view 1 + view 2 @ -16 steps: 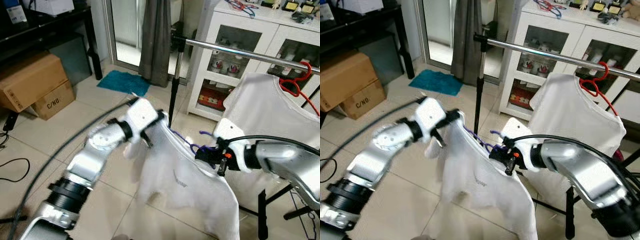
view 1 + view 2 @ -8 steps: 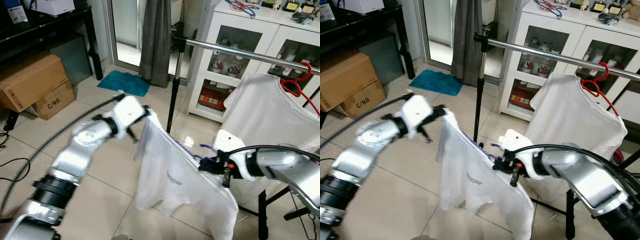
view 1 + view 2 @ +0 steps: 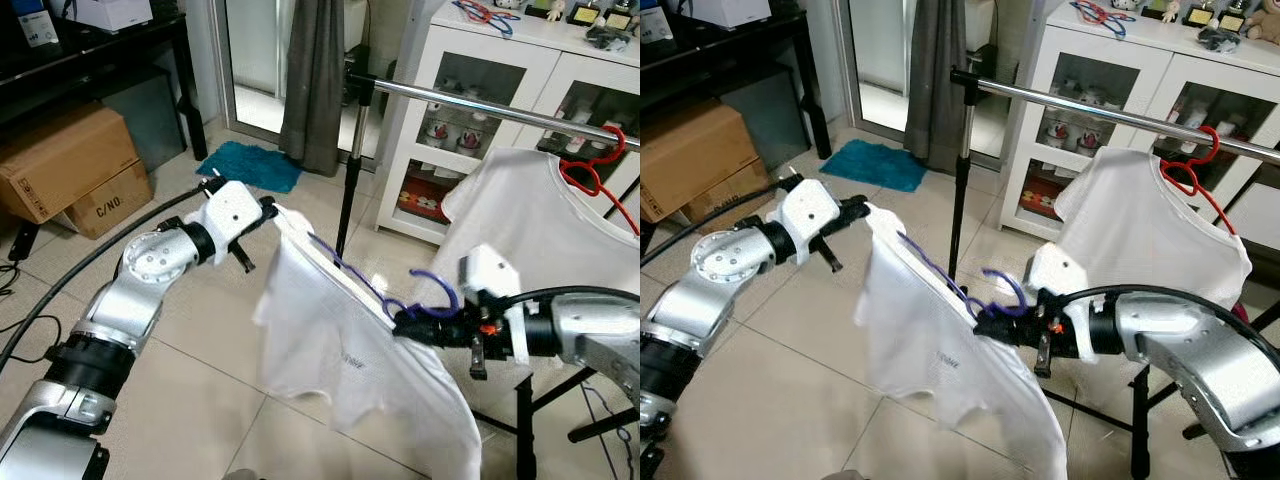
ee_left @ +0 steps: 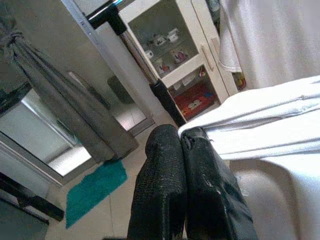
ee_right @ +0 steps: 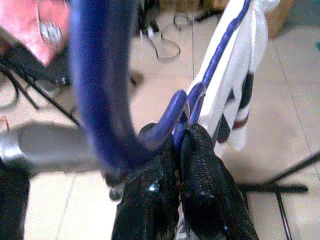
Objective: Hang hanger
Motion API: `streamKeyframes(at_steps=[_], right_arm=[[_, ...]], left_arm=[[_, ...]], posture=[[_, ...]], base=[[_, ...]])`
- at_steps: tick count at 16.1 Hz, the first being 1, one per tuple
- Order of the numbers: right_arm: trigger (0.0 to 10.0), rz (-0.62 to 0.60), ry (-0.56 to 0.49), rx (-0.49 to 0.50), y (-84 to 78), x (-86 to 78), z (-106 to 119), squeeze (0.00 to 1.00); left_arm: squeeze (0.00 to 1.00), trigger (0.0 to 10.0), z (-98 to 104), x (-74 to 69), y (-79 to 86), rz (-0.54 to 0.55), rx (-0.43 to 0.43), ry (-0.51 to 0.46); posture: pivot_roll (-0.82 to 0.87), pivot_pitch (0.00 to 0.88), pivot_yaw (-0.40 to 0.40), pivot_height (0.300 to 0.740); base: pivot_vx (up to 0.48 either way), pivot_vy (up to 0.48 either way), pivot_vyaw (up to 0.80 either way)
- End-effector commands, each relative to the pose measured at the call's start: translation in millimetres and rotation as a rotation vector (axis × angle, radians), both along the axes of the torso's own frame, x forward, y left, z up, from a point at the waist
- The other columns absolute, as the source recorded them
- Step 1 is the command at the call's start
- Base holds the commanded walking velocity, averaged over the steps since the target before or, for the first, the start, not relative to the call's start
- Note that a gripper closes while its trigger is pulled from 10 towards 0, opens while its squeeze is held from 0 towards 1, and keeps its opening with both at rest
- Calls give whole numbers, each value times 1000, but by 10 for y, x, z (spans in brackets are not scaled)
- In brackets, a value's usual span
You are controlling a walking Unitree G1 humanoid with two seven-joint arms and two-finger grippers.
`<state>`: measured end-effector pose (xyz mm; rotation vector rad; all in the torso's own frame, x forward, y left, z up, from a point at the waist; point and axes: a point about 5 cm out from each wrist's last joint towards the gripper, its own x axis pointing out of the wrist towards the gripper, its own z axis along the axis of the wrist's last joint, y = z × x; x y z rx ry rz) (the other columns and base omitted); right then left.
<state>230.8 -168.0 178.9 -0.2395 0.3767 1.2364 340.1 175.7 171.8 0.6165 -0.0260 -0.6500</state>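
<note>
Both eye views look forward and down from head height, sharing the rail point(image 3: 480, 103), cabinet point(image 3: 1110, 120) and floor (slightly offset). Each wrist view sits close behind its own fingers, facing along them toward the shirt point(image 4: 280, 130) and hanger point(image 5: 100, 85).

The rail point(image 3: 470, 103) is bare left of the red hanger point(image 3: 592, 165) with its hung shirt point(image 3: 530, 225); that shirt blocks the right end.

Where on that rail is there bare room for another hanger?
The rail is bare between its upright post and the red hanger carrying a white shirt. The right end is crowded by that shirt.
</note>
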Motion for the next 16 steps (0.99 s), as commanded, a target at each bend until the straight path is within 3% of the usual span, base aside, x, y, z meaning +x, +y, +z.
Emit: streamKeyframes(at_steps=[1,2,3,4,5,7,8,9,10,11,13,16], right_arm=[[0,-16,41,-12,-55,-17,-39,0],[0,-34,34,-18,-56,4,-41,0],[0,-48,32,-85,-53,29,-108,0],[0,-26,42,-190,-37,19,-224,0],[0,-22,52,-224,-3,29,-294,0],[0,-48,51,-248,57,98,-365,0],[0,-102,27,-254,149,206,-400,0],[0,-123,19,-249,183,245,-404,0],[0,-182,7,-151,341,342,-342,0],[0,-223,4,-79,394,381,-292,0],[0,-269,11,-10,374,403,-240,0],[0,-264,56,-27,295,326,-273,0]], left_arm=[[0,0,90,65,524,297,-48,-36],[0,0,84,63,493,283,-51,-36],[0,0,109,65,380,247,-69,-52],[0,0,213,103,244,210,-87,-94],[0,0,351,156,151,180,-103,-138],[0,0,500,205,-38,113,-121,-170],[0,0,582,221,-282,30,-131,-177],[0,0,593,222,-357,6,-134,-175],[0,0,395,139,-714,-145,-102,-74],[0,0,238,63,-853,-211,-68,-14],[0,0,40,-4,-886,-225,-56,49],[0,0,-155,-119,-902,-267,-54,111]], posture=[[-20,0,-51,740],[-20,0,-51,740],[-23,0,-49,740],[-19,0,-54,740],[-19,0,-54,740],[-9,0,-58,740],[-9,0,-58,740],[-6,0,-60,740],[-5,0,-60,740],[-12,0,-54,740],[-12,0,-54,740],[-23,0,-50,740]], base=[[0,0,0],[0,0,0],[0,0,0],[0,0,0],[0,0,0],[0,0,0],[0,0,0],[0,0,0],[0,0,0],[0,0,0],[0,0,0],[0,0,0]])
